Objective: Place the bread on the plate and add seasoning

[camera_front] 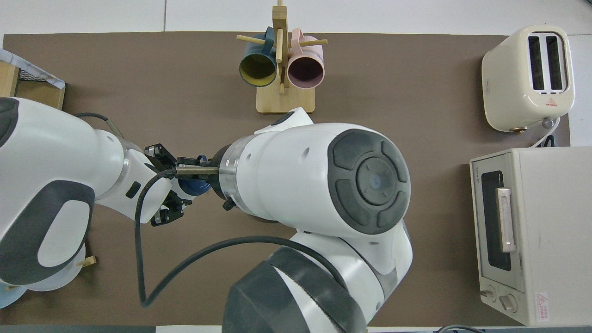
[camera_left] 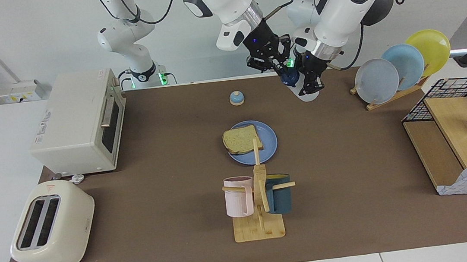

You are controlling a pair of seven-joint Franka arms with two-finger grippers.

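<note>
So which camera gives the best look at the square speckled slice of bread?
The facing view: the square speckled bread slice lies fully visible on the round medium-blue plate, overhanging its rim toward the right arm's end. The overhead view shows none of it; the right arm covers that spot.

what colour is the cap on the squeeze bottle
Dark blue cap, on the translucent white squeeze bottle; clearest in the facing view.

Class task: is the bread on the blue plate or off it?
On it. The bread lies flat on the plate, toward the right arm's end, one corner over the rim.
</note>
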